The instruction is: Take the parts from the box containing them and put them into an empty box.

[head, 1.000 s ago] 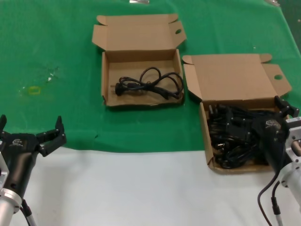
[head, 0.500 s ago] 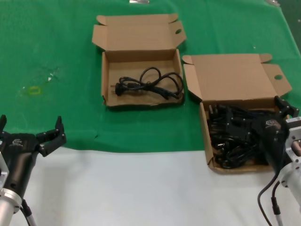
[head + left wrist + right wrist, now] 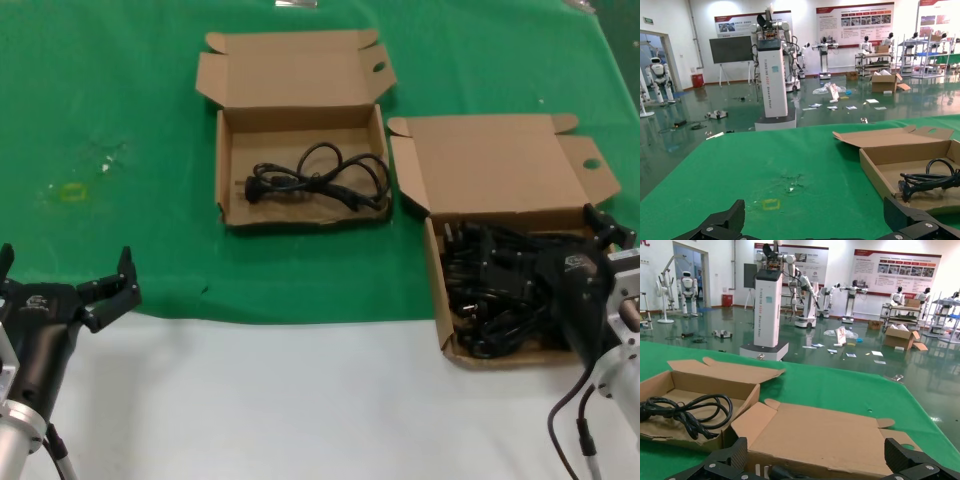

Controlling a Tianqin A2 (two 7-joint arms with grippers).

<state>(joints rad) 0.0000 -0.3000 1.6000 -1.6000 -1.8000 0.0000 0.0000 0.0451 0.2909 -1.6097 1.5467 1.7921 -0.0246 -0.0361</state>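
The full box [image 3: 437, 300] stands at the right, its lid [image 3: 495, 165] open, packed with tangled black power cords [image 3: 490, 290]. My right gripper [image 3: 540, 235] is open low over these cords; in the right wrist view [image 3: 815, 450] its jaws stand wide apart in front of the lid [image 3: 825, 432]. The other box [image 3: 222, 160] stands at the back centre, lid open, and holds one looped black cord [image 3: 320, 178], which also shows in the right wrist view [image 3: 687, 412]. My left gripper [image 3: 65, 258] is open and empty at the near left, above the cloth's front edge.
A green cloth [image 3: 110, 120] covers the far part of the table; the near strip [image 3: 300, 400] is white. A small yellow mark [image 3: 72, 191] lies on the cloth at the left. Behind the table is a hall with robots and display boards.
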